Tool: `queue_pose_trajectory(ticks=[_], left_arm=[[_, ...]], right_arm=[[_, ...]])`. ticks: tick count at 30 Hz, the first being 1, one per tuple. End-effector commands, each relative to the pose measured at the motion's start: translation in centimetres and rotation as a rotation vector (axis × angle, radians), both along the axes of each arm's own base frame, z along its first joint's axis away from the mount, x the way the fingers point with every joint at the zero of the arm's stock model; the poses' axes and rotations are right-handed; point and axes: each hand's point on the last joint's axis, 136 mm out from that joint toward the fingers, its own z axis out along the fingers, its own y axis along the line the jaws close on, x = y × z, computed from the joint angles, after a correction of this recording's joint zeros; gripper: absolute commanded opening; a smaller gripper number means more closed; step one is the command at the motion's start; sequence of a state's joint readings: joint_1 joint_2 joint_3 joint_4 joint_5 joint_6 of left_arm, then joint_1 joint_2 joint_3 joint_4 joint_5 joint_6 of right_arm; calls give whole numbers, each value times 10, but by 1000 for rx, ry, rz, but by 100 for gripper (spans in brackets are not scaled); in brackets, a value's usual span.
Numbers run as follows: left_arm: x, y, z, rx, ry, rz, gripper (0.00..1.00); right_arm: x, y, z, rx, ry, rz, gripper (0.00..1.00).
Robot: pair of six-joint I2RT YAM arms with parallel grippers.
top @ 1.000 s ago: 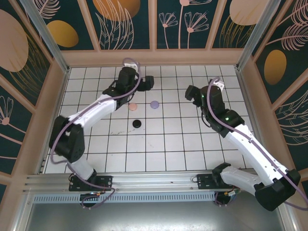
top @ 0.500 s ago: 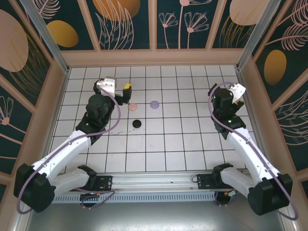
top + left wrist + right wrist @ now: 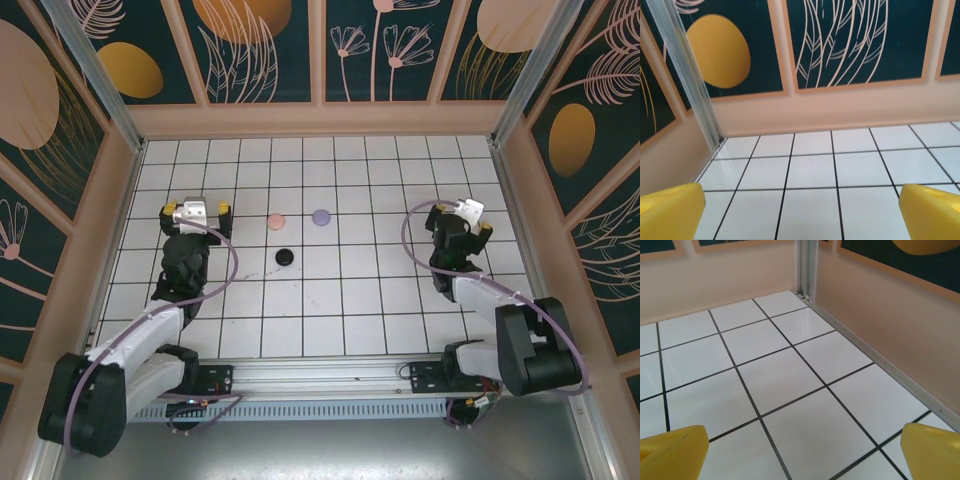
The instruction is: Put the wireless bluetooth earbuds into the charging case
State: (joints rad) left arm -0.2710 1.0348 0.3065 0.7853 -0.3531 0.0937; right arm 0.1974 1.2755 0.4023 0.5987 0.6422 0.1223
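Between the left gripper (image 3: 196,209) and right gripper (image 3: 460,223), both spread, lie pink, lilac, black discs (image 3: 277,221), perhaps cases.

Table (image 3: 790,375): white tiles, glossy, smooth, dark grout lines; left fingers (image 3: 670,210), right fingers (image 3: 670,452): yellow plastic, matt; corner post (image 3: 685,75): brushed metal; wall (image 3: 840,107): matt, smooth; rail (image 3: 320,372) at table's near edge: bare metal

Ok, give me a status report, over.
Left gripper open, right gripper open, both empty. Pink disc, lilac disc, black disc mid-table. Nothing blocking.
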Motion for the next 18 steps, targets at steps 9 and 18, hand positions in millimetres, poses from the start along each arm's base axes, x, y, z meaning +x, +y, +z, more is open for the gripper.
queue_pose_trajectory(ticks=[9,18], left_arm=[[-15,40,-41,-71,-83,139,99],[1,34,-57,-76,-56,45,99]], right_arm=[[-7,3,3,4,-192,99,99],[-18,-10,8,22,-302,119,99]])
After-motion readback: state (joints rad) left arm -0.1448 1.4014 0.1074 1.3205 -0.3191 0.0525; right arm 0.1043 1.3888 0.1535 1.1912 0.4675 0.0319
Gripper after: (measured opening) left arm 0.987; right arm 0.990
